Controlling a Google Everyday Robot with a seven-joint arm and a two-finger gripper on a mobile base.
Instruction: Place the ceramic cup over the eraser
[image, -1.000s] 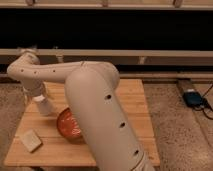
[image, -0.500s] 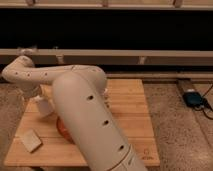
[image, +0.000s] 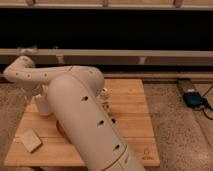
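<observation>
The off-white ceramic cup (image: 43, 107) stands upright on the left part of the wooden table (image: 134, 131). My gripper (image: 40, 96) is at the top of the cup, at the end of the arm that bends down from the far left. A small dark thing that may be the black eraser (image: 113, 120) lies near the table's middle, right beside my arm and well to the right of the cup. My big arm link covers much of the table's middle.
A pale beige block (image: 31, 140) lies at the front left. A tiny white shaker-like figure (image: 104, 95) stands mid-table. The orange bowl is mostly hidden behind my arm. A blue device (image: 193, 98) with a cable lies on the floor at right.
My arm has shifted slightly over the table and now hides most of the orange bowl. The cup stays at about the same spot on the left with the gripper at it.
</observation>
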